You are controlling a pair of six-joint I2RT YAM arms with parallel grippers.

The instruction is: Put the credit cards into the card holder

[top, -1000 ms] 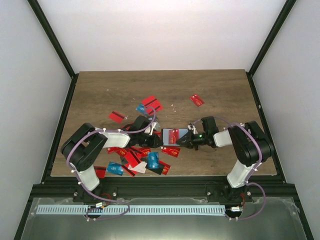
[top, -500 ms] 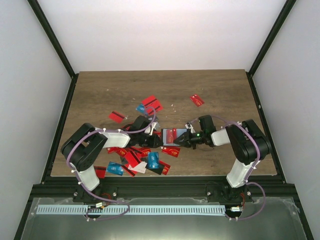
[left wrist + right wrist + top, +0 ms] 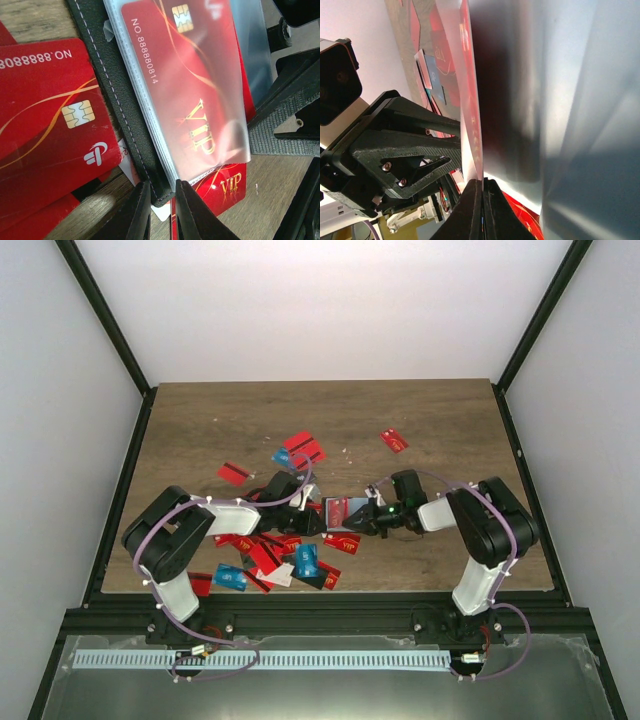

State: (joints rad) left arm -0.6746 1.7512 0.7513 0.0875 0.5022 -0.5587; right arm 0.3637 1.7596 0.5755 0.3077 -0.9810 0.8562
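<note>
Near heap: the credit cards (image 3: 280, 562) are piled at the front of the desk (image 3: 440, 420) by the left arm. They're mostly red, with a couple of blue ones mixed in. The "VIP" on some red ones can be read from overhead.

Left fingers (image 3: 161, 212): open only a sliver and clamped on the near edge of the card holder (image 3: 107, 85), one finger on each side of its black stitched border.

Loose card (image 3: 45, 115): red, lying just left of the holder with a gold chip and a white logo. Its number starts "NO.8888" and the rest runs out of frame.

VIP card (image 3: 185, 85): there it is, red, lying on the open holder under the frosted clear sleeve (image 3: 250, 45). It reads "NO.88880814" along one edge and has "VIP" in gold, with a chip at the far end.

Second VIP card (image 3: 225, 187): red, peeking out on the desk under the holder's corner, again with gold "VIP".

Holder position: mid-desk between the two arms, open, with its far side against the right arm.

Right fingers (image 3: 482, 200): pressed fully together, pinching what looks like the thin edge of the VIP card, with the sleeve right against it.

Far cards: a red pair (image 3: 303, 448) sits beside a blue one (image 3: 281, 457), with single reds out left (image 3: 234, 473) and right (image 3: 394, 440). They're too small to read.
</note>
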